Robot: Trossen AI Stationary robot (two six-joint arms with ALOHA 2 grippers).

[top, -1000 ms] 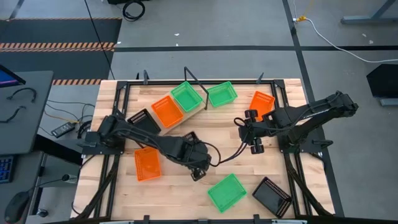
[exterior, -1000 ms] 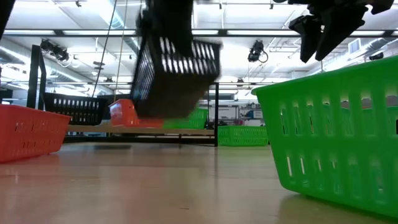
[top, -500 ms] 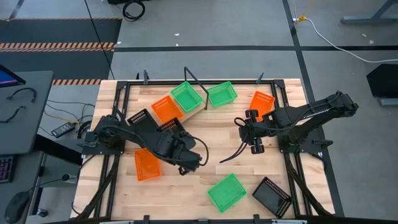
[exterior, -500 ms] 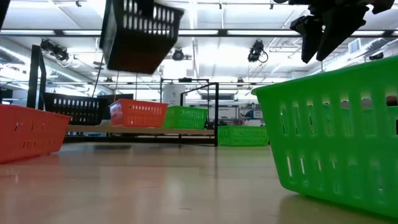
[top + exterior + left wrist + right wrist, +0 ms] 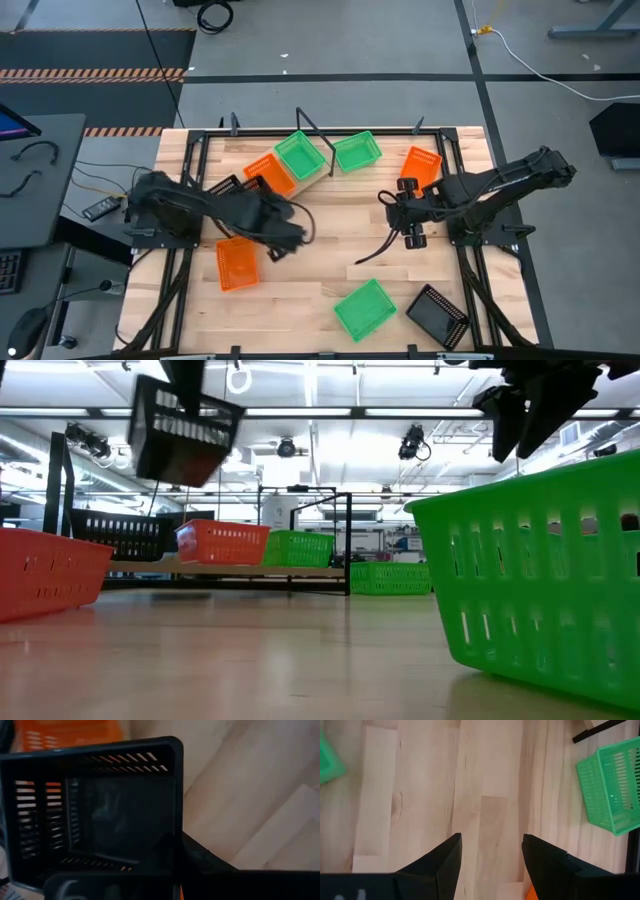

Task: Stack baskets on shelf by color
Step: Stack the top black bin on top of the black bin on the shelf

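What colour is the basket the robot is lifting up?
Black. The basket shows best in the left wrist view.

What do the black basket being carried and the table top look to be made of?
The black rectangular slotted basket in the left claw looks like moulded plastic, slightly glossy: thin walls, even rows of slots, rounded rim. The light butcher-block wooden table top looks like joined wood strips with visible grain, a knot and a smooth, faintly shiny finish.

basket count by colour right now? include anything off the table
green baskets: 3
orange baskets: 3
black baskets: 3, counting the lifted black basket
Total: 9
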